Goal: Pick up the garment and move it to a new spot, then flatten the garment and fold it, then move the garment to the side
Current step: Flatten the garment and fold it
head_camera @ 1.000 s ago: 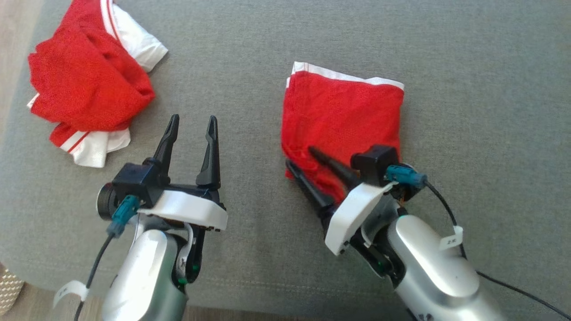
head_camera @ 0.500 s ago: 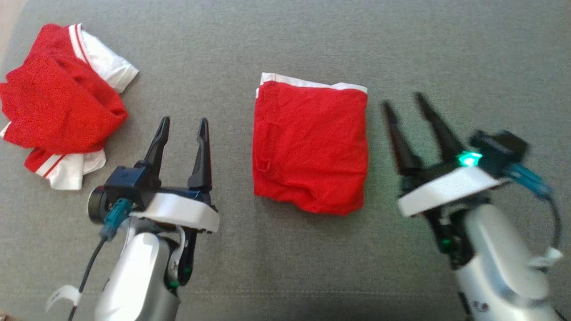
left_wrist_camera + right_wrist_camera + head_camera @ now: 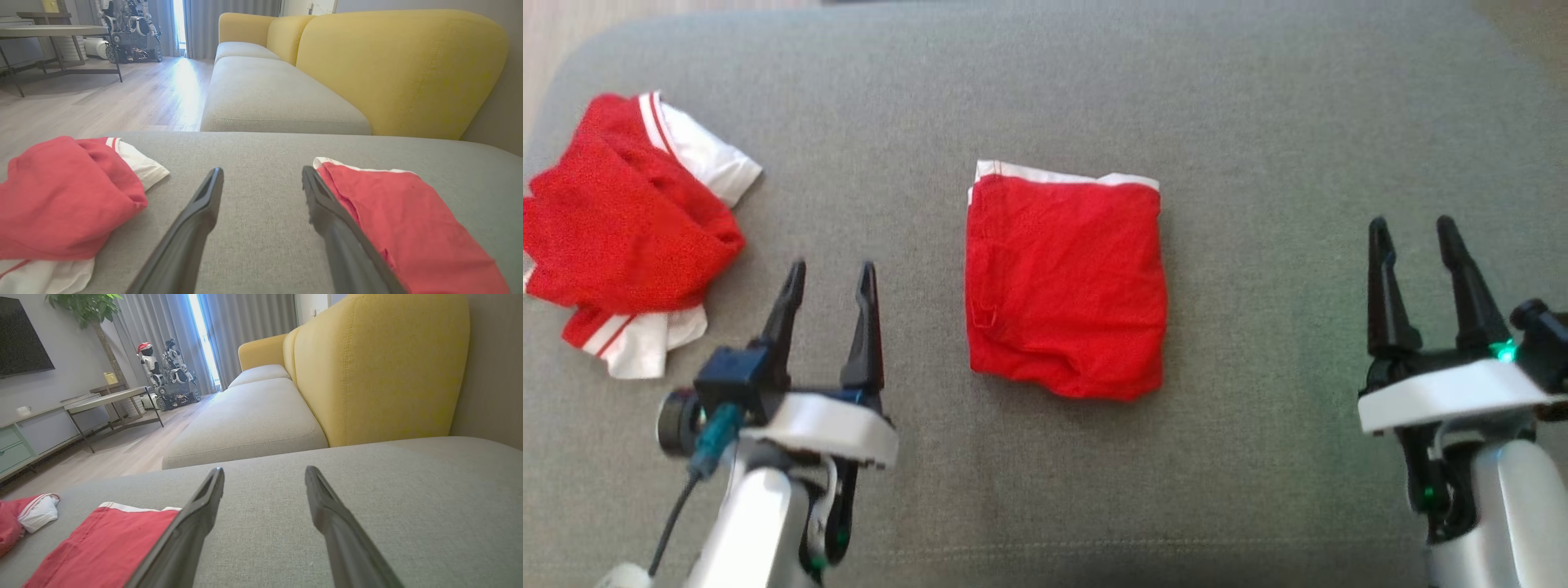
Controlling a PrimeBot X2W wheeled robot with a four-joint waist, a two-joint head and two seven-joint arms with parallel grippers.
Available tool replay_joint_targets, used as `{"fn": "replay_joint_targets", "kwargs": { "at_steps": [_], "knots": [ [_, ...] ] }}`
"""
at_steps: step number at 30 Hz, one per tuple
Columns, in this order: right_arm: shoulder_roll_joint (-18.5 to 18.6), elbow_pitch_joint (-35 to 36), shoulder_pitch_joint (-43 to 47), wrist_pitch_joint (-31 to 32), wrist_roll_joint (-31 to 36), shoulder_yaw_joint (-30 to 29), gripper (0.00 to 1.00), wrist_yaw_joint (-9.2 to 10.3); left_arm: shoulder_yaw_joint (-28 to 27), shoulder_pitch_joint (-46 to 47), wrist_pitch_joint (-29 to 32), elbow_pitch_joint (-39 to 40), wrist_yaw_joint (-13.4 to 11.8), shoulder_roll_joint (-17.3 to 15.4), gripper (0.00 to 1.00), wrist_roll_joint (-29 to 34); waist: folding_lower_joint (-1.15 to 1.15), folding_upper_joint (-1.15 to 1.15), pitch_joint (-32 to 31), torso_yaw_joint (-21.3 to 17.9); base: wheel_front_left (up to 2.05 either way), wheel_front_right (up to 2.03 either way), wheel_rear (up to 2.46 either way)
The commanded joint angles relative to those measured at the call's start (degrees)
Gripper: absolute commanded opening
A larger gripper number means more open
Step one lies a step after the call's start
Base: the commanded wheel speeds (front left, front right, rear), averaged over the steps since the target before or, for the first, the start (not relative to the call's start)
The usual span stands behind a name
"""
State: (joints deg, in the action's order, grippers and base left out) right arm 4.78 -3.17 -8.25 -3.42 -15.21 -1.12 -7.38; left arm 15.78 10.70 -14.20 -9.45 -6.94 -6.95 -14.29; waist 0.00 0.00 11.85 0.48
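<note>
A grey seat cushion [image 3: 1258, 98], flat and plain. Nearest, left tool [image 3: 832, 269] and right tool [image 3: 1411, 224], both spread wide and empty, well clear on either side, probably to spare the fold. Between them, touching neither, the folded red garment [image 3: 1066, 278], white hem farthest. Off left, a crumpled red-and-white heap [image 3: 621, 237] (likely next in line). Added by the wrist views, the room beyond: yellow sofa back [image 3: 400, 69], wood floor [image 3: 122, 102], another robot [image 3: 163, 371].

A grey cushion [image 3: 1258, 122] sits in front of a yellow sofa [image 3: 400, 69] with pale seats. Beyond are a wooden floor [image 3: 102, 106], a table [image 3: 110, 398], grey curtains [image 3: 253, 322], a wall television [image 3: 22, 335] and a leafy plant [image 3: 88, 306].
</note>
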Motion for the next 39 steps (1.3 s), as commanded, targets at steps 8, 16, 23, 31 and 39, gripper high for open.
{"fn": "replay_joint_targets", "kwargs": {
  "at_steps": [8, 16, 23, 31, 39],
  "knots": [
    [-0.5, 6.9, 6.2, 3.6, 2.5, 2.4, 1.0, -0.11, -1.6, -3.8, 1.5, 2.6, -0.6, -2.6, 1.0, -0.3, 0.0, 0.0, -6.2, -0.9, 0.0, 0.0, 0.0],
    [-0.5, 9.3, 10.8, 6.3, 3.0, 3.4, 1.0, -0.11, -0.9, -7.0, 2.7, 2.7, -0.7, -2.8, 1.0, -1.2, 0.0, 0.0, -10.3, -0.8, 0.0, 0.0, 0.0],
    [-0.7, 10.5, 13.1, 7.4, 2.8, 3.6, 1.0, -0.11, -0.7, -9.1, 3.2, 2.8, -1.1, -3.4, 1.0, -1.5, 0.0, 0.0, -12.3, -0.8, 0.0, 0.0, 0.0],
    [-0.9, 11.4, 13.7, 8.0, 3.2, 3.5, 1.0, -0.11, -0.2, -9.8, 3.8, 3.6, -1.5, -4.0, 1.0, -1.4, 0.0, 0.0, -12.8, -0.4, 0.0, 0.0, 0.0],
    [-1.1, 11.4, 13.4, 8.2, 3.1, 3.8, 1.0, -0.11, -0.1, -9.6, 3.6, 4.1, -2.1, -4.3, 1.0, -1.2, 0.0, 0.0, -12.4, -0.1, 0.0, 0.0, 0.0]
  ]
}}
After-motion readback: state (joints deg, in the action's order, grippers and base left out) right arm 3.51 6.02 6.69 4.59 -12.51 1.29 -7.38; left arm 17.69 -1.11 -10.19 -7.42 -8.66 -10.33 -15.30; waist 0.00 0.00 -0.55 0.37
